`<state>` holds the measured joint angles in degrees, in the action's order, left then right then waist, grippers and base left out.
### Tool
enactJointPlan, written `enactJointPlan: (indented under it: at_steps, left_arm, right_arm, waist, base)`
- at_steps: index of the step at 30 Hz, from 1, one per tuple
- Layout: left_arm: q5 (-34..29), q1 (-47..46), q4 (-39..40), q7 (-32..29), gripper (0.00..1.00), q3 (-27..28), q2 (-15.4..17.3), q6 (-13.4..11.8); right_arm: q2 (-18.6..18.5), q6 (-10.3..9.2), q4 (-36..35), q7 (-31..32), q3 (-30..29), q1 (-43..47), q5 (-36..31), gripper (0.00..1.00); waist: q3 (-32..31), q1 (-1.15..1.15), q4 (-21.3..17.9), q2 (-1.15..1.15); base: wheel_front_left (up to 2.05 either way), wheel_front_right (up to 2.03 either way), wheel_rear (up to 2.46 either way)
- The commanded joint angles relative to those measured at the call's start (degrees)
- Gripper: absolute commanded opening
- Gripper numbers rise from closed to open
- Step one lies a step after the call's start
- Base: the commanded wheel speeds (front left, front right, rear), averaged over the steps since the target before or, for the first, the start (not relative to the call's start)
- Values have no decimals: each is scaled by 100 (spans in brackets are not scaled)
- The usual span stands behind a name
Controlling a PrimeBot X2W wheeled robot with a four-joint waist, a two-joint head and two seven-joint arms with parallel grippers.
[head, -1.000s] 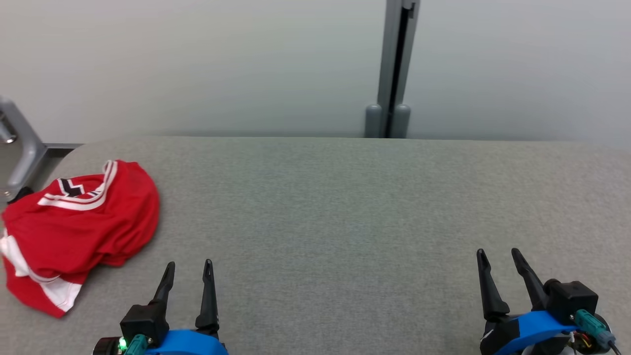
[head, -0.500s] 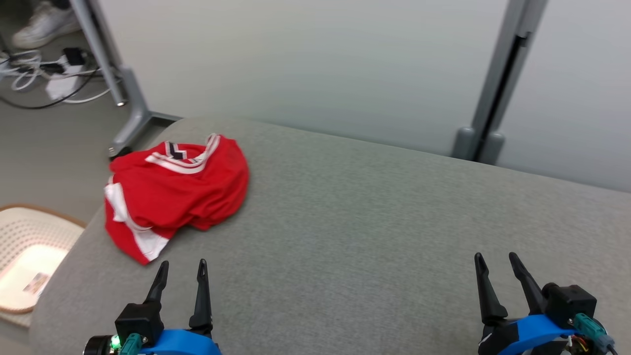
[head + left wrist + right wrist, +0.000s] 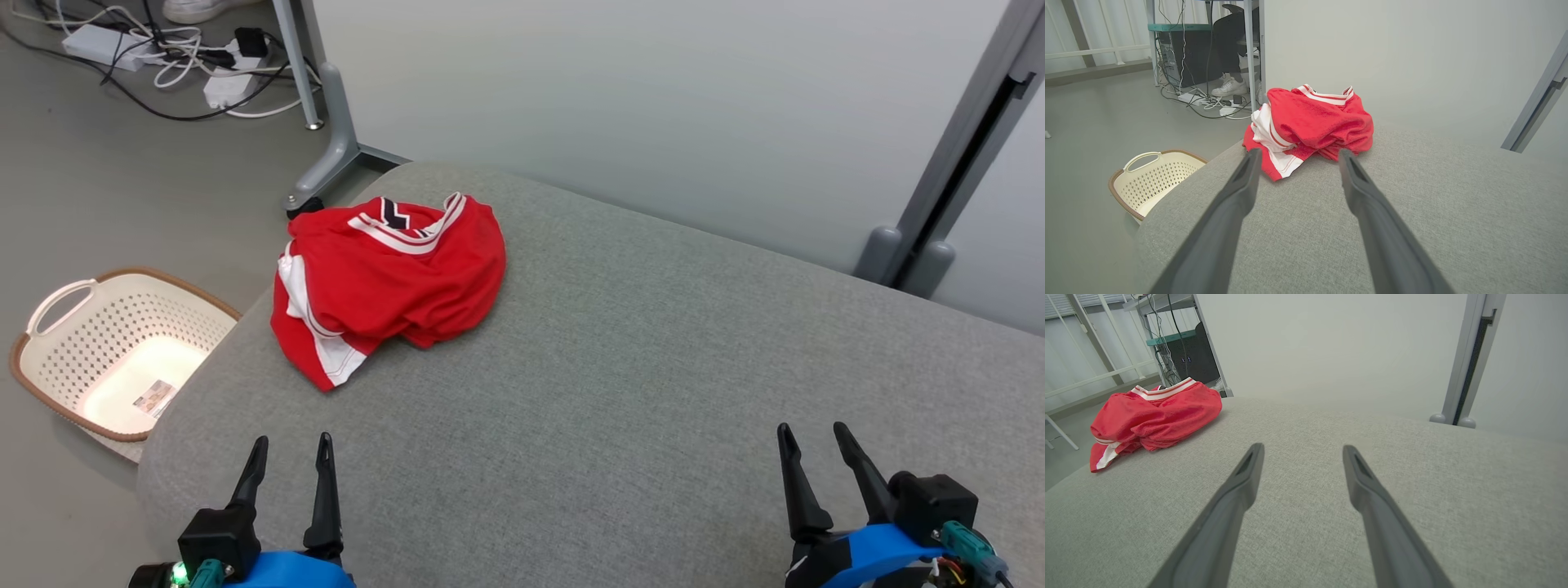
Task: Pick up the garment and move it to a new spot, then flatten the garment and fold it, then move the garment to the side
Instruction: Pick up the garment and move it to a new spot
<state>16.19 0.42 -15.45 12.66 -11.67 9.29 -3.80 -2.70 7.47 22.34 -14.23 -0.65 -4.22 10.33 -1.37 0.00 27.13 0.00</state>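
A crumpled red garment (image 3: 392, 282) with white stripes and a dark-patterned collar lies near the far left corner of the grey padded table (image 3: 637, 384). It also shows in the left wrist view, red garment (image 3: 1310, 122), straight ahead of the fingers, and at the left of the right wrist view, red garment (image 3: 1155, 414). My left gripper (image 3: 292, 449) stands open at the table's near left, well short of the garment, holding nothing. At the near right, my right gripper (image 3: 812, 437) is open and holds nothing, far from the cloth.
A cream perforated laundry basket (image 3: 114, 347) sits on the floor left of the table, basket (image 3: 1155, 179). Cables and power strips (image 3: 163, 57) lie on the floor beyond. A grey post (image 3: 947, 171) stands at the pale wall behind the table. A person's shoe (image 3: 1231, 86) is under a desk.
The head camera has turned left, so the garment slid toward the view's centre and the basket and floor cables came into sight. Both grippers stay open but have moved and turned with the camera.
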Motion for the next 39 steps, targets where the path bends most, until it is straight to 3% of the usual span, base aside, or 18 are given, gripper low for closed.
enactJointPlan:
  at_steps: [1,10,14,17,23,31,39]
  left_arm:
    - [17,37,31,-19,100,10,42,-22]
    - [146,-80,181,-145,100,71,132,3]
    - [238,-307,629,-379,100,184,242,-40]
    - [500,-531,1132,-783,100,396,342,-32]
    - [980,-1134,1875,-1870,100,924,843,-86]
    - [1680,-2008,1285,-3151,100,1552,1586,-26]
    - [2107,-2577,473,-4067,100,1842,2075,-113]
  right_arm:
    - [-34,5,14,-28,-10,-1,37,100]
    - [-34,5,72,-57,43,-109,31,100]
    - [-34,5,32,-69,-50,-96,-22,100]
    - [-34,5,-24,-65,-102,-155,-85,100]
    - [-35,5,-204,-48,-101,-337,-191,100]
    - [-31,5,-652,151,88,-694,-428,100]
    - [-32,5,-996,291,97,-956,-594,100]
  waist:
    - [11,0,39,0]
    - [45,0,40,0]
    - [107,0,49,0]
    - [207,0,15,0]
    - [559,0,-232,0]
    - [1422,0,-970,0]
    - [2244,0,-1710,0]
  base:
    - [0,0,0]
    - [0,0,0]
    - [0,0,0]
    - [0,0,0]
    - [0,0,0]
    - [0,0,0]
    - [0,0,0]
